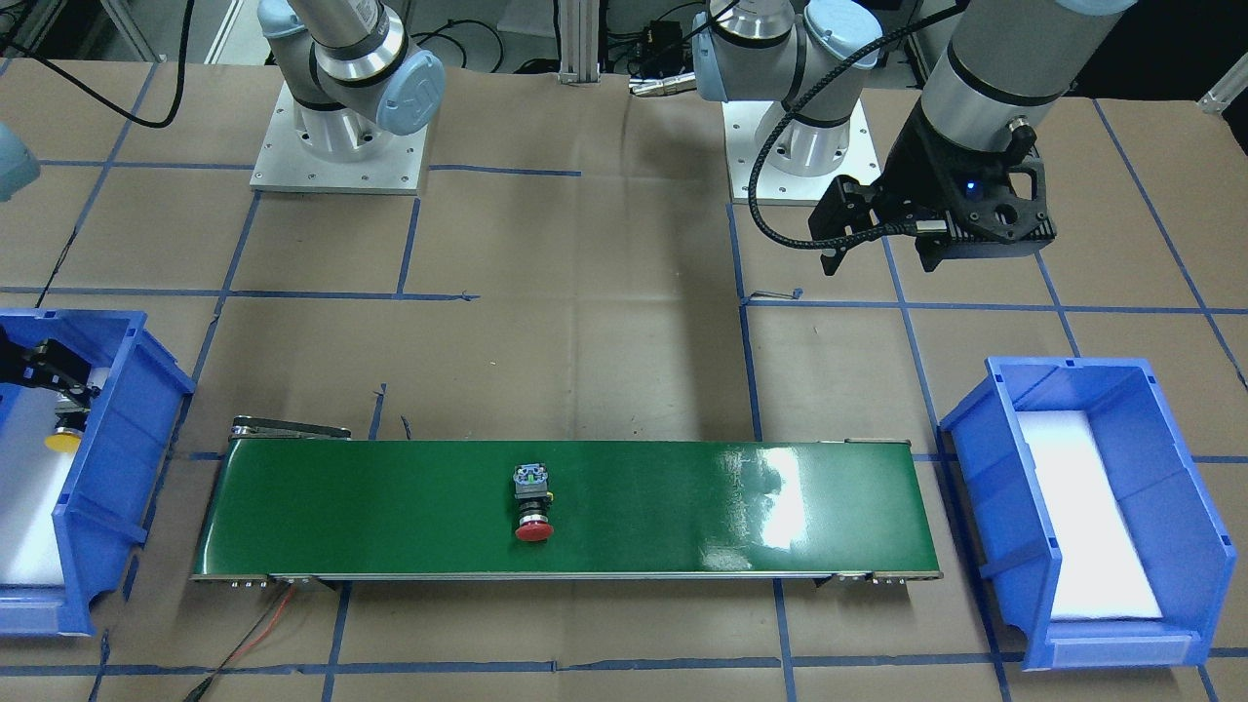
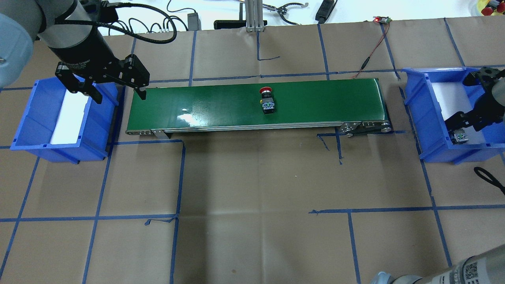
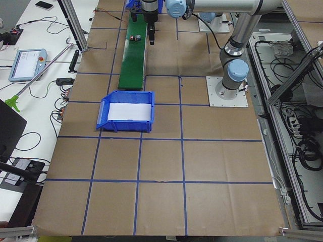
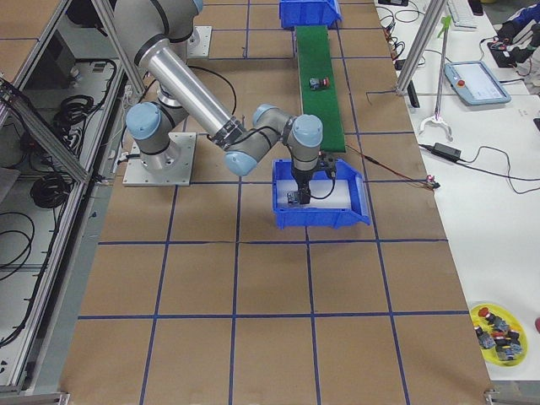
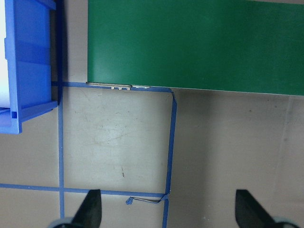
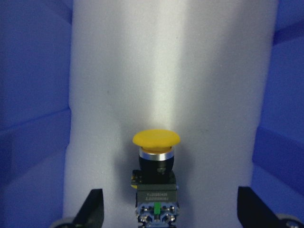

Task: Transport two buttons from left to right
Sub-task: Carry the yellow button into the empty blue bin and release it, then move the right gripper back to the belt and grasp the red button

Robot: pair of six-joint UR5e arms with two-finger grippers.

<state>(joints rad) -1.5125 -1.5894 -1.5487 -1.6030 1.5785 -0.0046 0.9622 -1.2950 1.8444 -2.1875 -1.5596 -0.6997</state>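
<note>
We found the left gripper (image 2: pixel 118 96) released, its fingers spread wide with nothing between them. It hung above the bare desk on the robot's side of the green conveyor belt (image 2: pixel 205 106), near the belt's left end. The belt ran across the far half of the paper-covered desk (image 2: pixel 252 189). The red button (image 2: pixel 267 100) lay on its side about midway along the belt, its cap towards the edge farther from the robot. The right gripper (image 6: pixel 170 204) was down inside the right blue bin (image 2: pixel 414 102) at the desk's right edge, and it too was released. The yellow button (image 6: pixel 156 161) lay between its parted fingers (image 6: pixel 94 209) over the bin's white liner, touching neither finger.
</note>
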